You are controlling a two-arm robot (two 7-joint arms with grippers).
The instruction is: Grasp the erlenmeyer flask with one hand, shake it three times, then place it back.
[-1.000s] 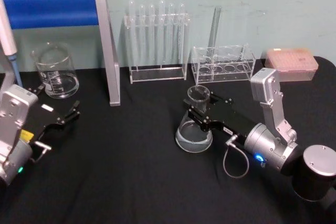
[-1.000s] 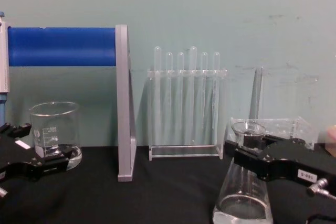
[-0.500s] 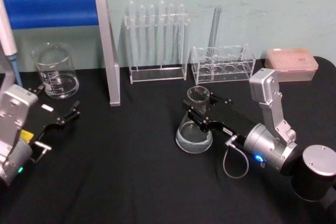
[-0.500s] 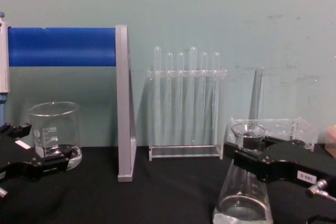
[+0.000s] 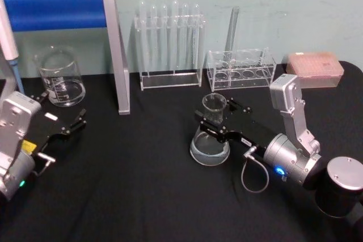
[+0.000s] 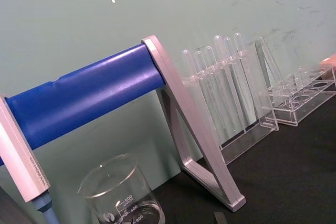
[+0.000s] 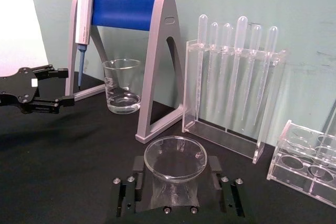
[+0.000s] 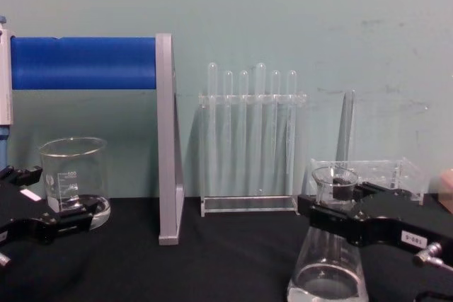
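Glass erlenmeyer flask (image 5: 210,134) upright on table, right claw (image 5: 216,118) opening around its neck

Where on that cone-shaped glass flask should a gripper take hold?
On the narrow neck of the clear glass conical flask, just below the flared rim, from the side. The right gripper already straddles it there: the rim stops slipping, and the sloped body is too wide.

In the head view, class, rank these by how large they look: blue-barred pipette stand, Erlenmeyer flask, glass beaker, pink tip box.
1. Pipette stand, clearly largest.
2. Erlenmeyer flask, with the right hand at its neck.
3. Glass beaker and pink tip box look alike; the flask is nearer, so its rank is unsure.
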